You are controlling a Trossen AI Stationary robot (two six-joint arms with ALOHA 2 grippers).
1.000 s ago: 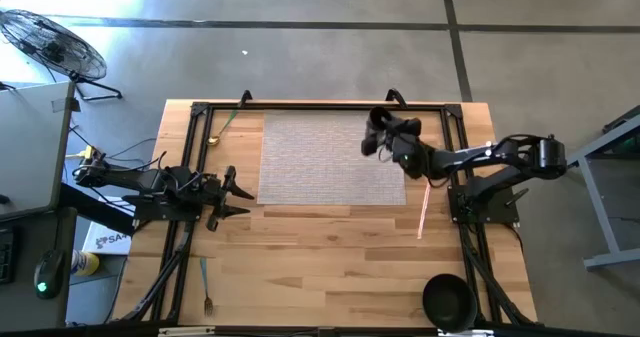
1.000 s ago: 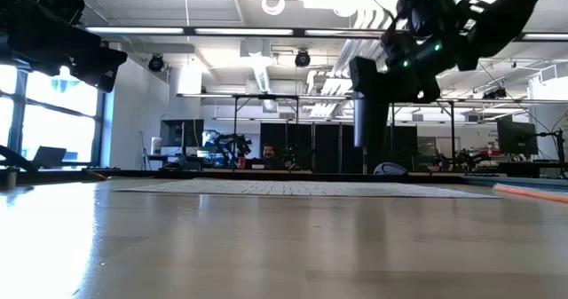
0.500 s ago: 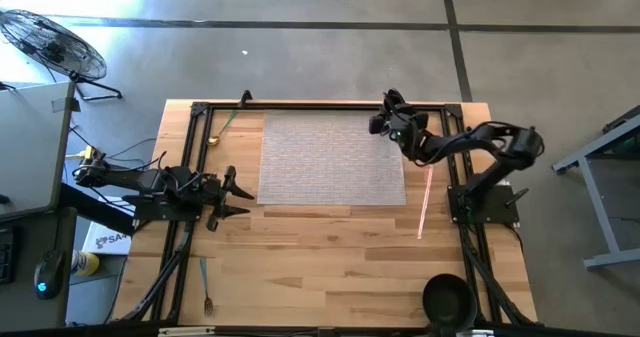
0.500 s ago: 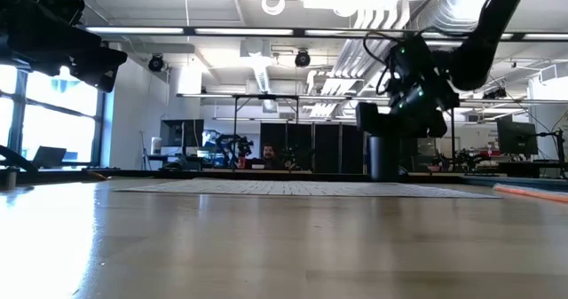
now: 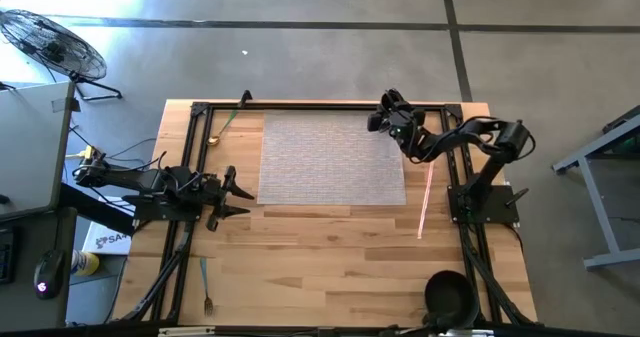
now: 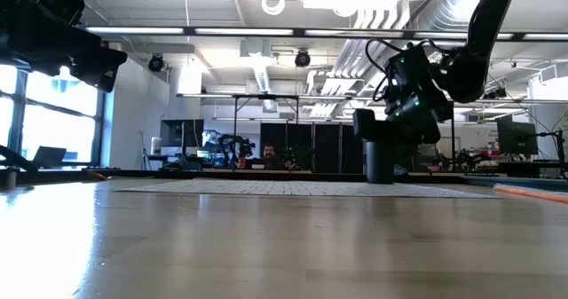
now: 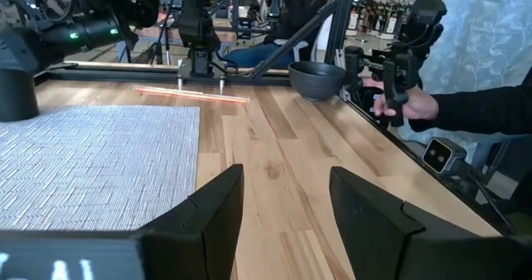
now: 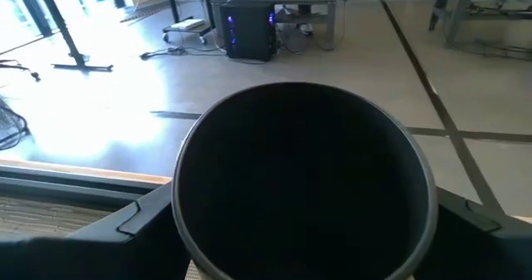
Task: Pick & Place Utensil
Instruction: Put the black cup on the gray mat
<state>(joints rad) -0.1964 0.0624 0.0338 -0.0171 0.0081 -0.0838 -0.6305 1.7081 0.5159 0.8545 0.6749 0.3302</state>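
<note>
A black cup (image 8: 303,172) stands upright on the far right corner of the grey woven mat (image 5: 330,162). It also shows in the low view (image 6: 379,161) and at the edge of the left wrist view (image 7: 17,93). My right gripper (image 5: 388,118) is shut around the cup. My left gripper (image 5: 236,191) waits open by the mat's left edge, holding nothing. A spoon with a green handle (image 5: 226,124) lies on the wood at the far left. A fork with a teal handle (image 5: 205,285) lies at the near left. My right gripper holds the black cup by its side wall just below the rim (image 8: 187,222), one finger (image 8: 133,218) on each side. It comes slanting down from the table's right. The cup is upright with its bottom on the mat (image 6: 380,182).
Thin pink sticks (image 5: 425,199) lie on the wood right of the mat. A black bowl (image 5: 447,298) sits at the near right corner. Black frame rails (image 5: 185,247) run along both sides. A person's hand (image 7: 407,105) holds a device beyond the table's near edge.
My right gripper has carried the cup toward the table's far edge and down. The cup was lifted clear above the mat a second ago; it now stands on the mat's far right corner. The gripper stays shut on it.
</note>
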